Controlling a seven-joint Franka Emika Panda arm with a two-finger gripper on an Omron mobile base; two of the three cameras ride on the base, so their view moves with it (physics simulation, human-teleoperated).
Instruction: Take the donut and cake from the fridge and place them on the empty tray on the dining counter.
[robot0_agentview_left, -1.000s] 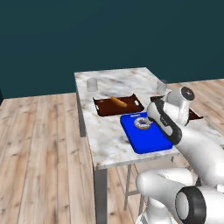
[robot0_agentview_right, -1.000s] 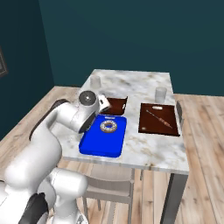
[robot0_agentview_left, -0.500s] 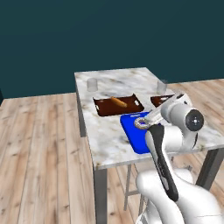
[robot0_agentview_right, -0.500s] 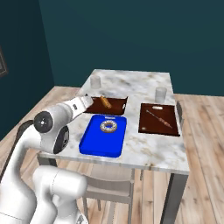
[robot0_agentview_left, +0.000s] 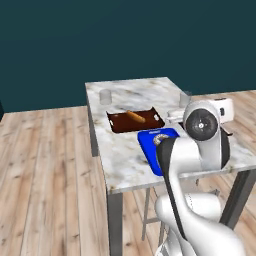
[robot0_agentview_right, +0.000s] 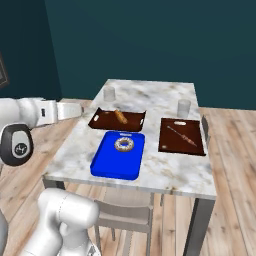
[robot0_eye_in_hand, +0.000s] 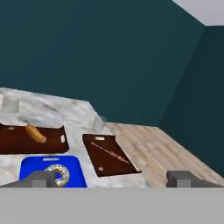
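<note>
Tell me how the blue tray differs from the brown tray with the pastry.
The blue tray is bright blue with rounded corners and holds a ring donut; the brown tray is dark brown, sits farther back, and holds an elongated orange pastry. Both are flat, rectangular and lie on the marble counter.

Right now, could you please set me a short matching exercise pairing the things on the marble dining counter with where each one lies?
Things:
1. speckled ring donut with pale icing
2. orange-brown elongated pastry
3. thin brown stick

Places:
A. on the dark brown tray with handle cut-outs
B. on the dark brown flat board near the clear glass
C. on the bright blue rectangular tray

Pairs: 1-C, 2-A, 3-B
</note>
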